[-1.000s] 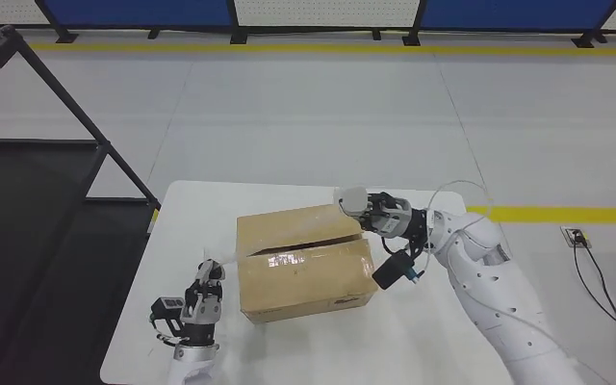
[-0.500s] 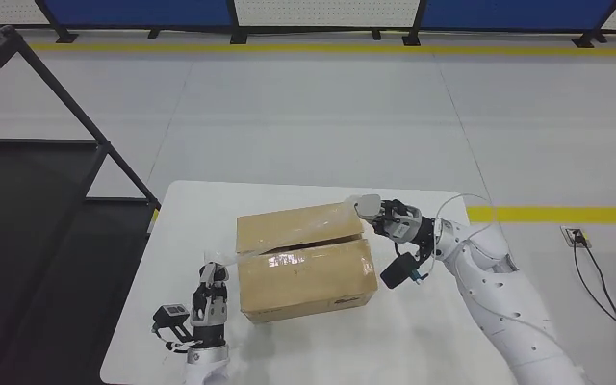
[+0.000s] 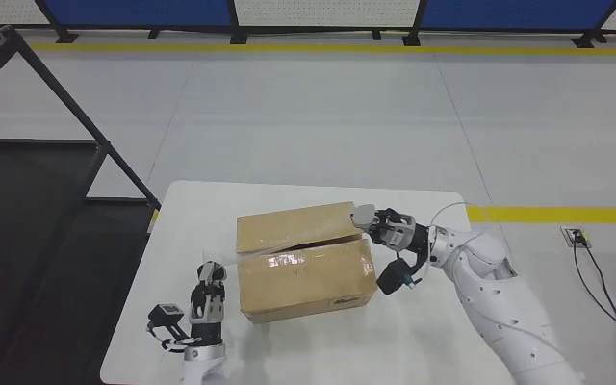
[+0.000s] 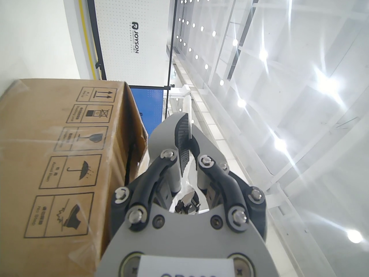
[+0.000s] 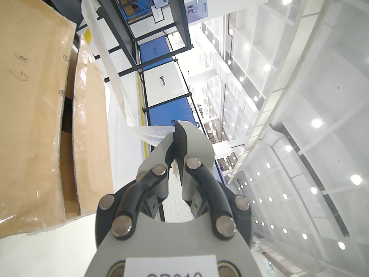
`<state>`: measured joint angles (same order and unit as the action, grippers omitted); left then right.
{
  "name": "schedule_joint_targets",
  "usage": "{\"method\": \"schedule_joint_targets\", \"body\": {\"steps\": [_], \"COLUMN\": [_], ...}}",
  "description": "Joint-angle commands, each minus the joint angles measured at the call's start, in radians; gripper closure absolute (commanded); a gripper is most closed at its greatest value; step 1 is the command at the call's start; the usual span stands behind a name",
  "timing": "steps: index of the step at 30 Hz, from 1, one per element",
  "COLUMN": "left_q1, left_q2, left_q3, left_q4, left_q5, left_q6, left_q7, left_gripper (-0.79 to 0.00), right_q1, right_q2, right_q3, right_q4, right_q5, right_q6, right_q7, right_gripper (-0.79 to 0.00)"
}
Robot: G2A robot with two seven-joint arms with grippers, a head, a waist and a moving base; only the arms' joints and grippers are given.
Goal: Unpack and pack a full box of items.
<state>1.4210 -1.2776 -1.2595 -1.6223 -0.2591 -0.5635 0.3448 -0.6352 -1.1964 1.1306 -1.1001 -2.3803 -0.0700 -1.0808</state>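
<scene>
- The robot is unsealing the box (image 3: 303, 274), with the right gripper (image 5: 177, 134) pinching one end of the tape strip (image 5: 105, 59).
- The left gripper (image 4: 184, 129) is clamping the other end; pulling it clear probably comes next.

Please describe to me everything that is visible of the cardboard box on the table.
The cardboard box is brown and stands flat on the white table. Its two top flaps are down, with a dark gap between them and a white patch at the seam. One end wall carries black handling symbols; glossy clear film shines on its faces. The right gripper is at a top corner, the left gripper beside the opposite end, both shut on a clear tape strip stretched above the top.
</scene>
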Motion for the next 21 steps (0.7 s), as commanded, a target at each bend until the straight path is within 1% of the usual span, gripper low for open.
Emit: {"method": "schedule_joint_targets", "body": {"steps": [1, 7, 11, 14, 21], "left_q1": [-0.009, -0.040, -0.059, -0.065, -0.096], "left_q2": [-0.004, -0.016, -0.024, -0.030, -0.042], "left_q3": [-0.002, 0.004, 0.002, 0.003, 0.004], "left_q4": [0.010, 0.046, 0.065, 0.077, 0.134], "left_q5": [0.004, 0.012, 0.012, 0.018, 0.019], "left_q6": [0.013, 0.036, 0.010, -0.012, 0.008], "left_q7": [0.007, 0.005, 0.016, 0.016, 0.004], "left_gripper": [0.000, 0.000, 0.000, 0.000, 0.000], "right_q1": [-0.004, -0.028, -0.047, -0.060, -0.067], "right_q2": [0.002, 0.011, 0.017, 0.021, 0.028], "right_q3": [-0.001, 0.000, 0.008, 0.013, 0.014], "right_q4": [-0.005, -0.029, -0.053, -0.065, -0.066], "right_q5": [-0.018, -0.059, -0.087, -0.087, -0.098], "right_q6": [0.017, 0.071, 0.121, 0.143, 0.119], "right_q7": [0.017, 0.041, 0.074, 0.076, 0.089], "right_gripper": [0.000, 0.000, 0.000, 0.000, 0.000]}}
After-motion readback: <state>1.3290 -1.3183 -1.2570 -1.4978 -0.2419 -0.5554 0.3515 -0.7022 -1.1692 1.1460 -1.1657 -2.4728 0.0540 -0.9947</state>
